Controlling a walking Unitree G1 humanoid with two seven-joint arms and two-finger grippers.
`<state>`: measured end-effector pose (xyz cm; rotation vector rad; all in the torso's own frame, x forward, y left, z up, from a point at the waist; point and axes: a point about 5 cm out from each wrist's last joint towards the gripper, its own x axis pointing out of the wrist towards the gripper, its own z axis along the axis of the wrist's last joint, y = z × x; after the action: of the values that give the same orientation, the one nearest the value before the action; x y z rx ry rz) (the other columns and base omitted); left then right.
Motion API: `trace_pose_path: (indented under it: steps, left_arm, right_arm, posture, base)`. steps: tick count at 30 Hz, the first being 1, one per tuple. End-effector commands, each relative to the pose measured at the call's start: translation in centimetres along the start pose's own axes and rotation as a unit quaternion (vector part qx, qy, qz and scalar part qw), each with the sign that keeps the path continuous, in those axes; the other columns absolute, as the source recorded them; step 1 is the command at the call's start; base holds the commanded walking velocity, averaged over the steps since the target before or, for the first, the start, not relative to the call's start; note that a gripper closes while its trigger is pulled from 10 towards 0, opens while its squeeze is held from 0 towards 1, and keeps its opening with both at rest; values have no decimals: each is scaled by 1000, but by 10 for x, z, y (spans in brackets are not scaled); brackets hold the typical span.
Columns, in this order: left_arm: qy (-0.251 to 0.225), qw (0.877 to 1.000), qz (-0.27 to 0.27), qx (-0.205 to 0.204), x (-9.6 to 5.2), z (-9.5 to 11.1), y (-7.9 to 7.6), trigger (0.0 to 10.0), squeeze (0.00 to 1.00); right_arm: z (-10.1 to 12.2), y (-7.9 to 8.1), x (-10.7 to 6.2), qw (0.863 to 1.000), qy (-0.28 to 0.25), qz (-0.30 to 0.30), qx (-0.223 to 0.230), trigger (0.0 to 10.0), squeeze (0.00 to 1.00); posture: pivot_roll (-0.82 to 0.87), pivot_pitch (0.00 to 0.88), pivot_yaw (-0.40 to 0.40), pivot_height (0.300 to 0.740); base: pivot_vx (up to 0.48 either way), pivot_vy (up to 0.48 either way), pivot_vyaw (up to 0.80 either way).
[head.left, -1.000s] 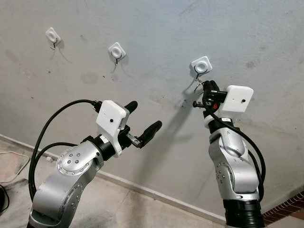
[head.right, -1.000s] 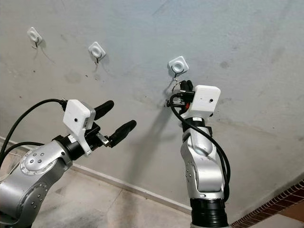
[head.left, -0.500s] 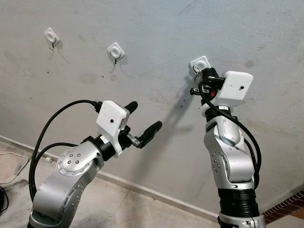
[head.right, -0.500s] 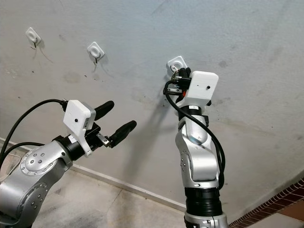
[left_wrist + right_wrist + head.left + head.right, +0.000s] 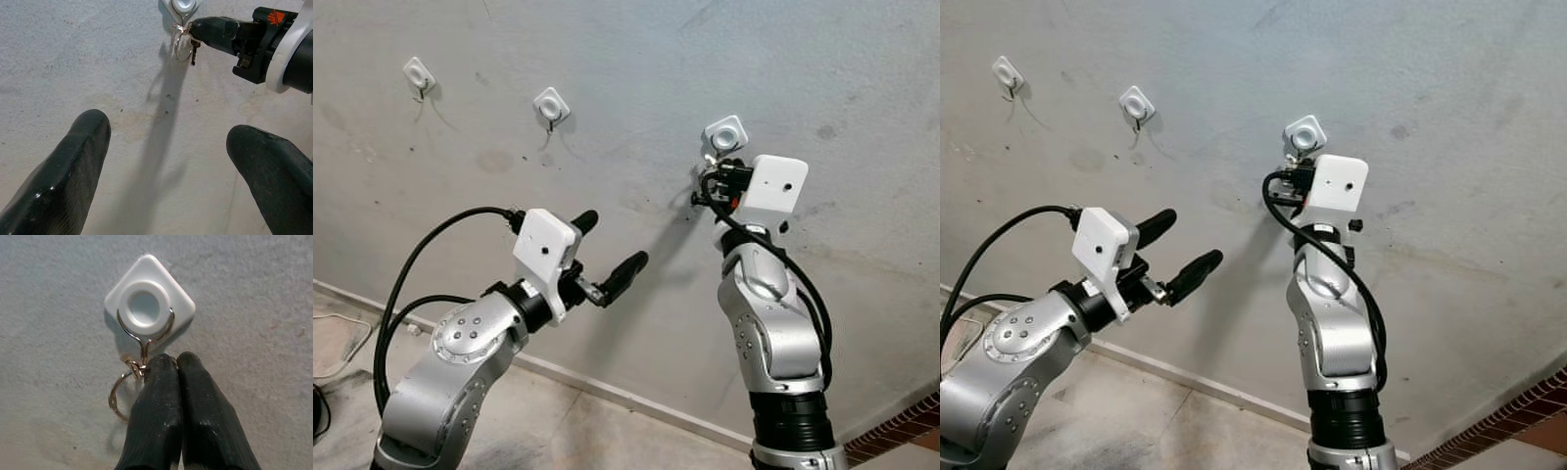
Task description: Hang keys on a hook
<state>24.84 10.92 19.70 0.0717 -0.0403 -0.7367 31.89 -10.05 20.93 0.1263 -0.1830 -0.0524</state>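
A white diamond-shaped hook plate [image 5: 146, 306] with a wire hook is fixed to the grey wall [image 5: 636, 59]. My right gripper [image 5: 176, 360] is raised just below it, fingers pressed shut. A thin key ring [image 5: 117, 399] sits at the wire hook's lower end and runs in behind one finger. In the left wrist view the ring [image 5: 183, 47] and a small key [image 5: 194, 50] dangle from the right gripper's tip [image 5: 194, 28] under the hook plate [image 5: 183, 5]. My left gripper [image 5: 612, 240] is held open, lower and to the left, away from the wall hook.
Two more white hooks [image 5: 551, 104] [image 5: 418, 71] are on the wall further left, both bare. A skirting strip [image 5: 636, 397] runs along the wall's foot above the floor. A black cable [image 5: 411, 274] loops from my left arm. Brickwork [image 5: 901, 431] shows at the lower right.
My right gripper rose to the hook plate, then came down slightly and shifted left with its arm. The left arm has stayed put.
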Motion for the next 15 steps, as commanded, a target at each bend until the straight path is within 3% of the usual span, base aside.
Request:
trace_pose_path:
  steps: [1,15]
  left_arm:
    - [1,1000,0,3,0,-1,-1,10000,0]
    - [-6,1000,-1,4,2,1,-2,10000,0]
  right_arm:
    - [5,1,2,1000,-2,-7,-5,10000,0]
    - [-8,-2,-9,1000,18,1,-5,10000,0]
  posture:
    - [238,0,-25,740]
    - [231,0,-24,740]
  base:
    - [0,0,0]
    - [0,0,0]
